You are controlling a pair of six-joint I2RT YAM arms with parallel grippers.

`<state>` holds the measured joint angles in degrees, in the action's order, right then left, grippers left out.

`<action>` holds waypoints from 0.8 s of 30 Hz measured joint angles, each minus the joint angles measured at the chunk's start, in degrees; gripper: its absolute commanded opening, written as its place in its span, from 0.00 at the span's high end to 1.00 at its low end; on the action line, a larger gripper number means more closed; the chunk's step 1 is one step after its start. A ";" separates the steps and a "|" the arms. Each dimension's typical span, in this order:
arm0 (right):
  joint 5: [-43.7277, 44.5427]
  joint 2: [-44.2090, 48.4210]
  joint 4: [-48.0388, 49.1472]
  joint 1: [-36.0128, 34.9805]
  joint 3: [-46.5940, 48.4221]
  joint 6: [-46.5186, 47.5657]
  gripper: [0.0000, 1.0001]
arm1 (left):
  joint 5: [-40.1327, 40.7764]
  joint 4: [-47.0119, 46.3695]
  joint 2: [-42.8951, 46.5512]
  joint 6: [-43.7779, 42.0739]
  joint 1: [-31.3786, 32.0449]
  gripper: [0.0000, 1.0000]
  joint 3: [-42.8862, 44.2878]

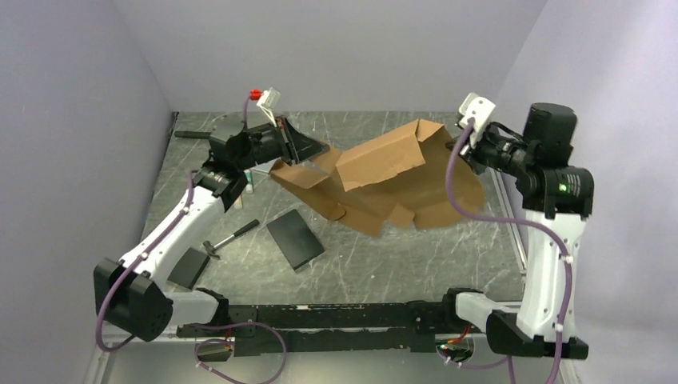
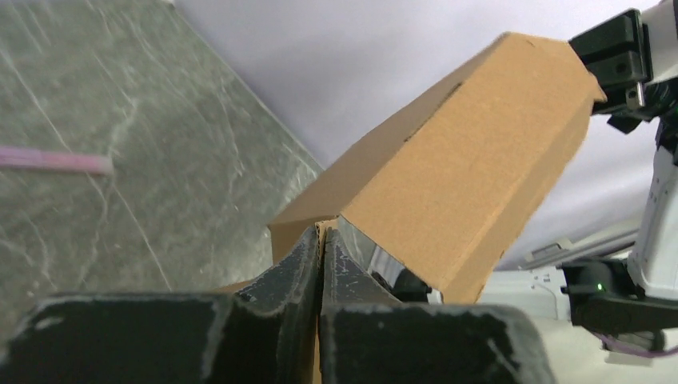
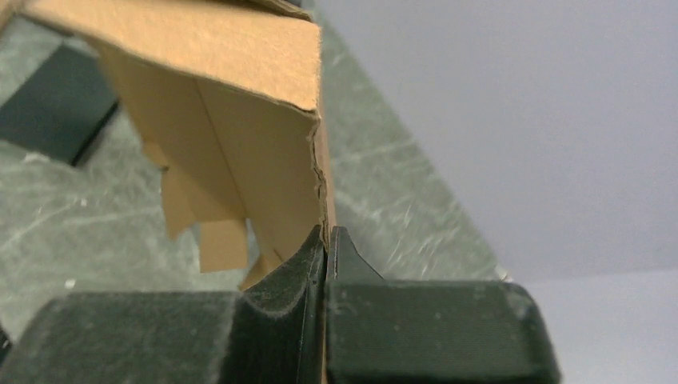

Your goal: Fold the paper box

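The paper box (image 1: 382, 164) hangs half-folded over the table (image 1: 416, 256). The left gripper (image 2: 322, 244) is clamped tight on one edge and the right gripper (image 3: 326, 240) is pinching the opposite end. The cardboard looks light, stiffish and easy to crease, so I'd grab edges near the fold lines. The marbled grey top is probably slick, with pale walls (image 1: 336, 48) close around.
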<state>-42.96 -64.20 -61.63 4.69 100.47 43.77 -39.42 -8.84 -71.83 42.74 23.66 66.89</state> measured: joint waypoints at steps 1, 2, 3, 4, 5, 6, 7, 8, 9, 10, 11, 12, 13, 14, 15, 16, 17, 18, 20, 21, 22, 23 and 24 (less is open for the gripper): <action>1.51 -0.74 -1.42 -0.57 0.00 0.63 1.00 | -0.92 -1.55 -0.68 0.92 0.00 0.88 -1.70; 3.93 -1.66 -2.69 -1.70 0.00 1.18 1.00 | -1.62 -2.43 -1.44 1.62 0.00 0.86 -2.67; 6.91 -2.75 -3.63 -3.19 0.00 1.51 1.00 | -2.40 -3.50 -2.60 2.23 -0.02 0.81 -3.43; 9.81 -4.17 -4.15 -4.74 0.00 1.68 1.00 | -3.04 -4.39 -3.87 2.58 -0.07 0.77 -3.87; 12.24 -5.33 -4.35 -5.92 0.00 1.73 1.00 | -3.56 -4.96 -5.09 2.89 -0.22 0.71 -3.91; 15.69 -7.02 -4.39 -7.50 0.02 1.68 1.00 | -4.17 -5.55 -6.45 2.93 -0.35 0.64 -3.87; 17.70 -8.17 -4.33 -8.35 0.13 1.66 1.00 | -4.42 -5.51 -7.30 2.54 -0.44 0.56 -3.85; 20.04 -9.55 -4.39 -9.22 0.59 1.62 1.00 | -4.59 -5.18 -8.15 1.79 -0.59 0.49 -3.74; 22.03 -11.06 -4.26 -9.97 1.42 1.55 1.00 | -4.70 -4.44 -8.98 0.74 -0.63 0.43 -3.39; 23.89 -12.50 -4.09 -10.45 2.54 1.49 1.00 | -4.72 -3.54 -9.75 -0.31 -0.68 0.36 -2.93; 25.68 -13.77 -3.78 -10.64 3.63 1.42 1.00 | -4.70 -2.60 -10.69 -1.62 -0.66 0.29 -2.19; 27.15 -14.60 -3.56 -10.73 4.50 1.42 1.00 | -4.50 -2.32 -11.21 -3.10 -0.72 0.24 -1.60; 28.70 -15.43 -3.21 -10.73 5.53 1.40 1.00 | -4.26 -2.01 -11.47 -4.68 -0.79 0.19 -0.76; 30.03 -16.02 -2.69 -10.73 6.54 1.31 1.00 | -4.22 -1.53 -11.54 -6.25 -0.87 0.16 -0.11; 31.17 -16.31 -2.08 -10.73 7.37 1.29 1.00 | -4.26 -1.18 -11.54 -8.00 -0.90 0.12 0.24; 32.15 -16.35 -1.36 -10.73 8.02 1.29 1.00 | -4.28 -1.07 -11.54 -9.77 -0.92 0.09 0.42; 32.70 -16.17 -0.85 -10.73 8.57 1.29 1.00 | -4.33 -1.09 -11.54 -11.80 -0.90 0.08 0.42; 33.18 -15.80 -0.42 -10.73 8.94 1.36 1.00 | -4.35 -1.07 -11.54 -13.31 -0.90 0.06 0.42; 33.73 -14.99 -0.07 -10.73 9.66 1.64 1.00 | -4.63 -1.16 -11.54 -16.48 -0.92 0.05 0.42; 33.75 -14.51 -0.02 -10.73 10.19 1.79 1.00 | -4.96 -1.25 -11.52 -17.81 -0.92 0.05 0.42; 33.75 -14.14 0.00 -10.75 10.62 1.99 1.00 | -5.40 -1.29 -11.52 -18.80 -0.92 0.04 0.42; 33.75 -13.64 -0.02 -10.80 11.26 2.36 1.00 | -6.01 -1.31 -11.52 -19.85 -0.92 0.04 0.42; 33.75 -13.11 -0.09 -10.84 11.96 2.78 1.00 | -6.56 -1.33 -11.52 -20.68 -0.92 0.03 0.42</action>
<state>-9.21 -77.32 -61.71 -6.15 112.42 46.54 -45.98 -10.17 -83.35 22.06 22.74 67.31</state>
